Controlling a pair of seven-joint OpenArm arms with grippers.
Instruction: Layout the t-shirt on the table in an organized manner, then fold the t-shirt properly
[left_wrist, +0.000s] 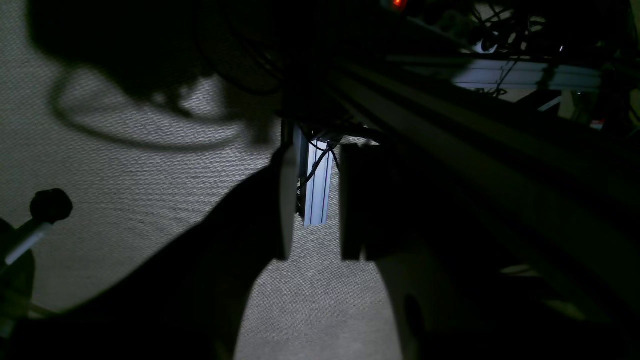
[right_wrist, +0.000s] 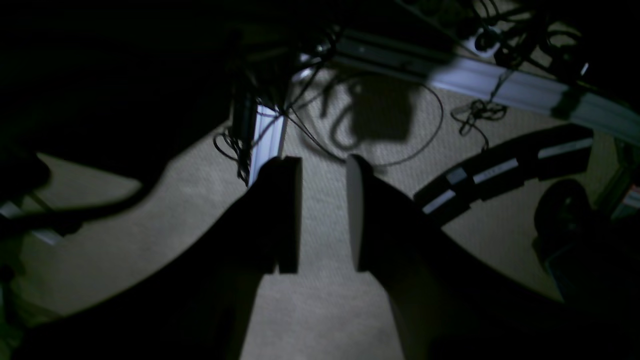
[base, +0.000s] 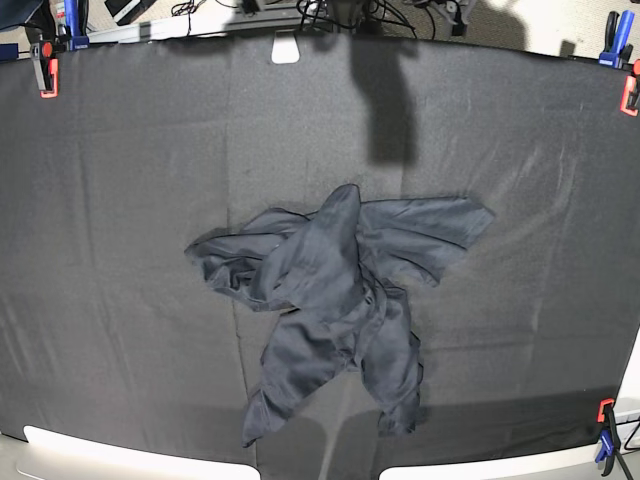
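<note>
The t-shirt (base: 335, 300) lies crumpled in a dark, wrinkly heap near the middle of the table (base: 120, 150), one sleeve spread toward the right and a twisted part trailing toward the front edge. Only the tips of both grippers show at the far edge of the base view. In the left wrist view my left gripper (left_wrist: 314, 165) is open, with only floor and a metal post visible through the gap. My right gripper (right_wrist: 324, 167) is also open and holds nothing. Both wrist views look at the carpet floor, not at the shirt.
Red and blue clamps (base: 44, 72) (base: 610, 40) (base: 605, 440) pin the black cloth at the corners. A shadow (base: 385, 100) falls on the table's far middle. An aluminium post (left_wrist: 317, 185), a rail (right_wrist: 500, 82) and loose cables (right_wrist: 380, 125) stand over the carpet.
</note>
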